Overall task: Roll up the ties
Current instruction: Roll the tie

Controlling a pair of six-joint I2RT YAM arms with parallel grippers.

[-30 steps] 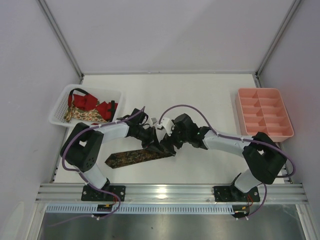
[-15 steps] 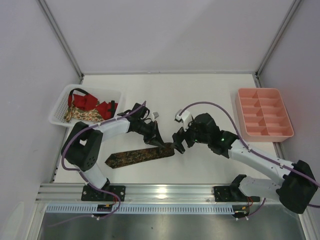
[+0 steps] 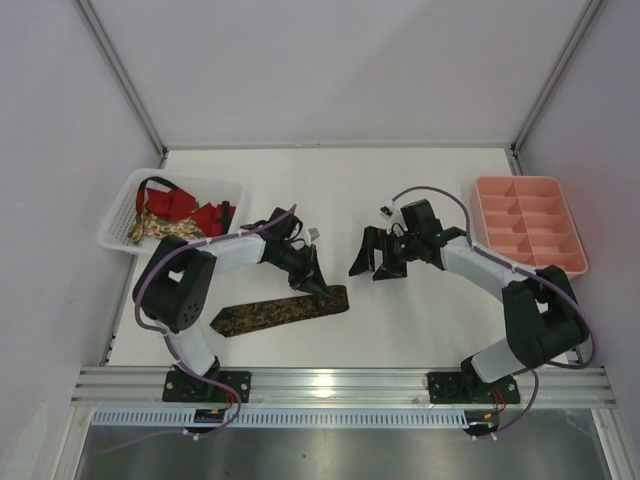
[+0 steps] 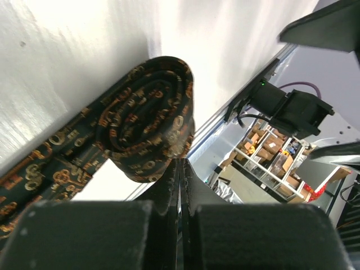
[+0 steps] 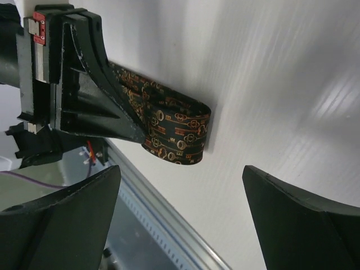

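Tie [image 3: 275,310]: dark brown with a reddish-gold pattern, lying on the table [image 3: 420,325] in front of the left arm, its pointed end toward the left.
Roll [image 4: 147,128]: the tie's right end is wound into a loose coil of a few turns, while the rest of the length lies flat and unrolled.
Left gripper [image 3: 322,288]: fingers pressed together, with no gap between them. Their tips sit against the coil's outer edge, and whether any cloth is pinched between them cannot be told.
Right gripper [image 3: 372,268]: fingers spread wide and holding nothing. It hangs above the table to the right of the coil and apart from it, facing the coil and the left gripper.
Other ties: 1 red [image 3: 205,215] and 1 beige floral [image 3: 165,232], bunched together in the basket.
Basket [image 3: 112,232]: white mesh, at the table's left edge, behind the left arm.
Tray [image 3: 478,215]: pink, with compartments, at the table's right edge, well apart from the tie.
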